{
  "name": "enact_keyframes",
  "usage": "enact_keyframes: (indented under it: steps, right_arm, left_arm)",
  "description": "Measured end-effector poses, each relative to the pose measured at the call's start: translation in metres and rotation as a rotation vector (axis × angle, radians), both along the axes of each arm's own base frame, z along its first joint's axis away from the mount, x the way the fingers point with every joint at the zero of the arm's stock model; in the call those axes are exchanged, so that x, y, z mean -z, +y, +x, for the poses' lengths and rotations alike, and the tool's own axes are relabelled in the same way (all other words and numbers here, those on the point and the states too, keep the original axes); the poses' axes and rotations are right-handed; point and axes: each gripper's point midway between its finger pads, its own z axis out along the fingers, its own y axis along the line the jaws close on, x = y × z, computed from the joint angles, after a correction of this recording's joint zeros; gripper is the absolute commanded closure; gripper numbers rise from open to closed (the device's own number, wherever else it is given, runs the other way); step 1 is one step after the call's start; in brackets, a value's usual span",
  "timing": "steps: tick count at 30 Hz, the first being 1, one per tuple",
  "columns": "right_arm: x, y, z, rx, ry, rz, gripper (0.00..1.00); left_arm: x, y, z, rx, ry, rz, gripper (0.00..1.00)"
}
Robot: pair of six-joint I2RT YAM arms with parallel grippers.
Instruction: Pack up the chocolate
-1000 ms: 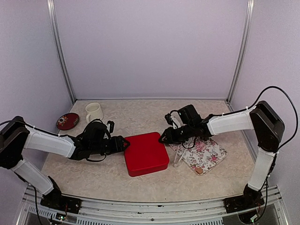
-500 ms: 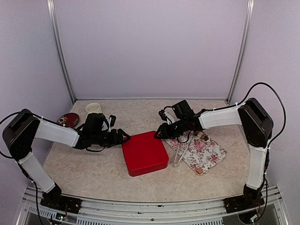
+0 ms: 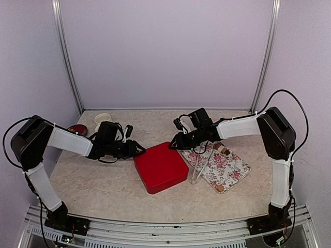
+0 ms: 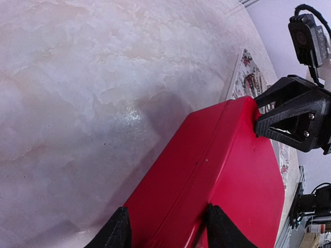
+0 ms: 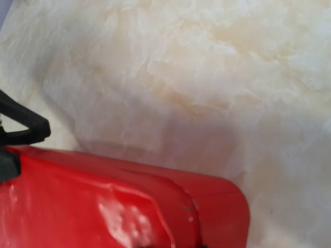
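Glossy red box (image 4: 222, 170), smooth marbled table (image 4: 77, 77)

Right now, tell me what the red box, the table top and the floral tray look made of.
Red box: glossy, with soft highlights and a slightly dented lid; thin metal or plastic, hard to say. Table top: beige veined marble look, faint sheen; stone or a printed laminate. Floral tray: flat, matte rose print; material unclear.

Red box (image 4: 222, 170) within left tool (image 4: 168, 217), right tool (image 4: 289, 119) at far corner

Red box (image 3: 161, 167) blocks the middle; table (image 3: 103, 191) nearside lies open.
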Motion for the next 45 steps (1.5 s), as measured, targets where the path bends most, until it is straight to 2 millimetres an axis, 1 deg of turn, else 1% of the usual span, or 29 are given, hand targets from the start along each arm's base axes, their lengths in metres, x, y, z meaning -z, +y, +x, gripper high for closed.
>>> enact_keyframes:
  steps: [4,9,11,12,13,16,17,18,21,23,25,28,30,32,37,41,45]
  right_arm:
    - [0.000,0.001,0.004,-0.004,-0.003,0.014,0.73]
    - [-0.001,0.007,0.014,-0.011,-0.008,0.033,0.76]
    - [-0.001,0.012,0.018,-0.018,-0.016,0.044,0.76]
    - [-0.002,0.014,0.019,-0.024,-0.018,0.051,0.76]
    - [-0.002,0.017,0.019,-0.035,-0.023,0.057,0.76]
    - [-0.003,0.028,0.017,-0.073,-0.042,0.072,0.75]
    - [-0.003,0.032,0.015,-0.087,-0.048,0.076,0.74]
    - [-0.003,0.037,0.013,-0.104,-0.057,0.080,0.74]
    - [-0.004,0.051,0.004,-0.160,-0.080,0.092,0.73]
    - [-0.004,0.062,-0.003,-0.200,-0.096,0.098,0.72]
    - [-0.004,0.072,-0.009,-0.237,-0.108,0.101,0.71]
    - [-0.004,0.092,-0.021,-0.304,-0.129,0.106,0.67]
    - [-0.004,0.101,-0.027,-0.338,-0.139,0.106,0.66]
    - [-0.005,0.108,-0.033,-0.365,-0.154,0.096,0.64]
    - [-0.004,0.116,-0.046,-0.407,-0.178,0.060,0.60]
    - [-0.004,0.119,-0.048,-0.423,-0.202,0.028,0.57]
    - [-0.004,0.121,-0.051,-0.436,-0.221,0.014,0.52]
  left_arm:
    - [-0.004,-0.002,0.001,0.015,-0.008,-0.021,0.68]
    - [-0.005,-0.003,-0.001,0.028,-0.007,-0.028,0.73]
    - [-0.006,-0.001,-0.005,0.029,-0.007,-0.033,0.73]
    - [-0.006,0.000,-0.008,0.028,-0.007,-0.035,0.70]
    - [-0.006,0.002,-0.012,0.027,-0.007,-0.035,0.64]
    - [-0.003,0.009,-0.030,0.025,0.004,-0.022,0.54]
    - [-0.001,0.011,-0.037,0.024,0.013,-0.013,0.47]
    - [-0.001,0.013,-0.044,0.027,0.017,-0.005,0.42]
    - [-0.007,0.016,-0.065,0.032,0.019,0.011,0.34]
    - [-0.015,0.020,-0.074,0.024,0.009,0.000,0.27]
    - [-0.023,0.026,-0.079,0.001,0.000,-0.019,0.22]
    - [-0.026,0.035,-0.081,-0.034,0.006,-0.028,0.20]
    - [-0.021,0.039,-0.082,-0.056,0.030,-0.025,0.21]
    - [-0.010,0.044,-0.088,-0.072,0.066,-0.018,0.22]
    - [0.009,0.047,-0.105,-0.080,0.137,0.020,0.28]
    - [0.011,0.041,-0.114,-0.061,0.151,0.027,0.37]
    - [0.008,0.039,-0.120,-0.059,0.160,0.027,0.47]
